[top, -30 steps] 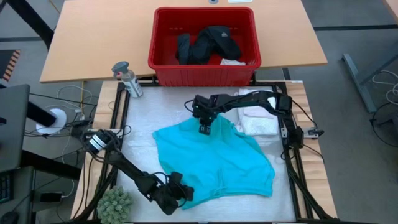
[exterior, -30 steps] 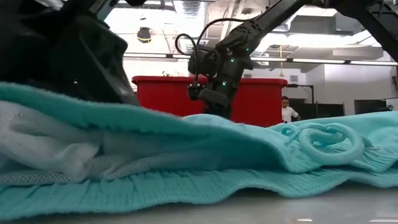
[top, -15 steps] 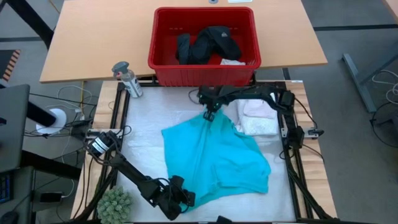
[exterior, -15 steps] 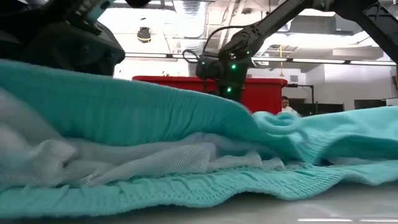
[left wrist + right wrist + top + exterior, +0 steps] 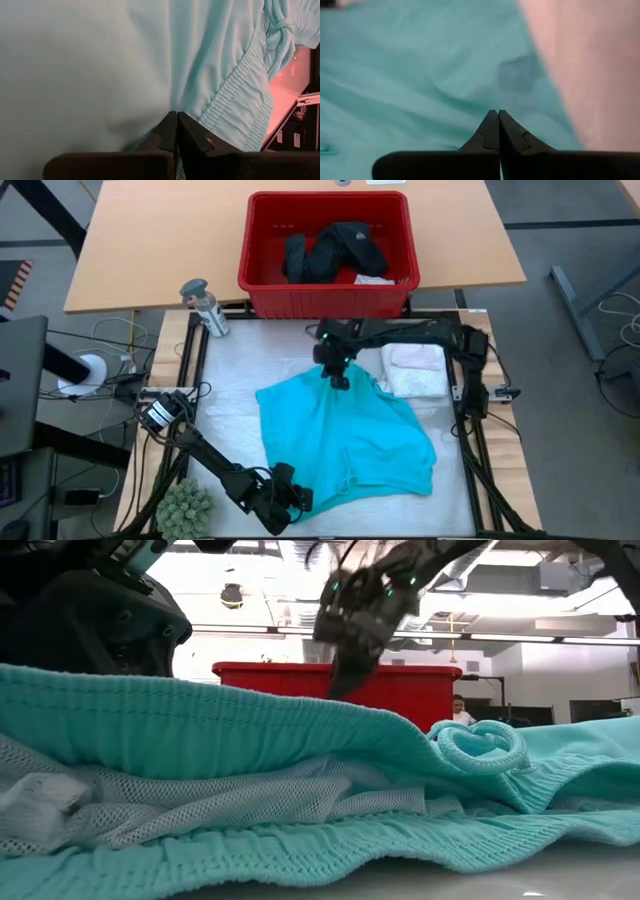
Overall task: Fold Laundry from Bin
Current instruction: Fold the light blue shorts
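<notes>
A turquoise garment (image 5: 345, 435) with an elastic waistband (image 5: 235, 95) and a drawstring (image 5: 485, 745) lies spread on the white mat. My left gripper (image 5: 300, 500) is shut on its near left corner. Above its far edge my right gripper (image 5: 338, 378) hangs shut, with nothing between its fingers (image 5: 498, 112) and nothing hanging below it in the low view (image 5: 342, 688). The red bin (image 5: 325, 302) stands on the wooden table beyond, with black clothing (image 5: 335, 250) and a small white piece (image 5: 372, 278) inside. My left gripper pinches the turquoise cloth close to its near left corner (image 5: 172, 106) between its two shut fingers. The fingers slant down at it from the table's near left. Creases run away from the fingertips. The held part is raised a little and the remainder lies on the mat.
A folded white garment (image 5: 415, 368) lies on the mat right of the turquoise one. A spray bottle (image 5: 205, 308) stands at the mat's far left corner, and a green spiky ball (image 5: 185, 505) at the near left. Black frame rails (image 5: 470, 440) border the mat.
My right gripper dragged the garment's far edge toward the bin, drawing the cloth narrower and up to a point. It then rose, rolled and let go. The far edge has dropped back onto the mat. The near left corner has stayed at my left gripper.
</notes>
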Available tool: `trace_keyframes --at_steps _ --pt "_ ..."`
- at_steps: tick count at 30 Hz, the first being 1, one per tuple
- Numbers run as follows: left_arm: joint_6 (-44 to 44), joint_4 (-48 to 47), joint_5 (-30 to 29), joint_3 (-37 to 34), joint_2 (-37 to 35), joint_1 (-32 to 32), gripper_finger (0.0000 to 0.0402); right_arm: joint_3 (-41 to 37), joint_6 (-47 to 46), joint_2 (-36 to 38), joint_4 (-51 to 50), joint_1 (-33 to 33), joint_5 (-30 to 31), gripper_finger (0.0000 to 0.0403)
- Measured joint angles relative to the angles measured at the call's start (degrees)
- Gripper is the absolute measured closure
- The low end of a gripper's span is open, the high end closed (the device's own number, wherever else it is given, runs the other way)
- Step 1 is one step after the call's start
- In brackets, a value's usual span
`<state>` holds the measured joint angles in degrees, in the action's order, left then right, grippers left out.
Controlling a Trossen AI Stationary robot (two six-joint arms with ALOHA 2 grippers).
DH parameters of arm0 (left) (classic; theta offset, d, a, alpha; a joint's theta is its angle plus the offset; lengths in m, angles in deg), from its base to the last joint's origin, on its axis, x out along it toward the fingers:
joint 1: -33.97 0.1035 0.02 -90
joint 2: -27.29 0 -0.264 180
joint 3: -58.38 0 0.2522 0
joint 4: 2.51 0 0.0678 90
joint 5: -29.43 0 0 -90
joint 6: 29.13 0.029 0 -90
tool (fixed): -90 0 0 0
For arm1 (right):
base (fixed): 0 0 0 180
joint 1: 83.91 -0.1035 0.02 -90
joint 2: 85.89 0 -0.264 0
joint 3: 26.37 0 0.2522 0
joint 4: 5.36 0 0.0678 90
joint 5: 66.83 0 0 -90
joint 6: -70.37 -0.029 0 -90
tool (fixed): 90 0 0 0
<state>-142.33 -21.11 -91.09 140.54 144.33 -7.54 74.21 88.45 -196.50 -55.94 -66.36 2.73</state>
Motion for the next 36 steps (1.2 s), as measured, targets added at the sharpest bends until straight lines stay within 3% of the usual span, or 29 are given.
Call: trace_keyframes --at_steps 7,13,24,26,31,36 --pt "-0.3 0.9 1.6 0.0 0.0 0.0 0.0401 0.0 1.0 -6.0 1.7 -1.1 -0.1 0.0373" --pt "-0.5 1.4 1.8 0.0 0.0 0.0 0.0401 0.0 1.4 -10.5 3.7 -1.2 1.2 0.0385" --pt "-0.3 1.5 3.1 0.0 0.1 0.0 0.0401 0.6 -3.0 -10.2 10.7 2.7 17.2 0.0372" --pt "-0.3 1.6 3.1 0.0 0.1 0.0 0.0401 2.1 -3.2 -10.2 7.8 3.7 13.7 0.0377" --pt "-0.3 1.2 3.1 0.0 0.1 0.0 0.0401 6.9 1.7 -8.6 4.1 3.2 -5.9 0.0379" --pt "-0.4 0.8 2.8 0.0 0.1 0.0 0.0401 8.0 6.3 -8.7 5.1 1.6 -4.7 0.0343"
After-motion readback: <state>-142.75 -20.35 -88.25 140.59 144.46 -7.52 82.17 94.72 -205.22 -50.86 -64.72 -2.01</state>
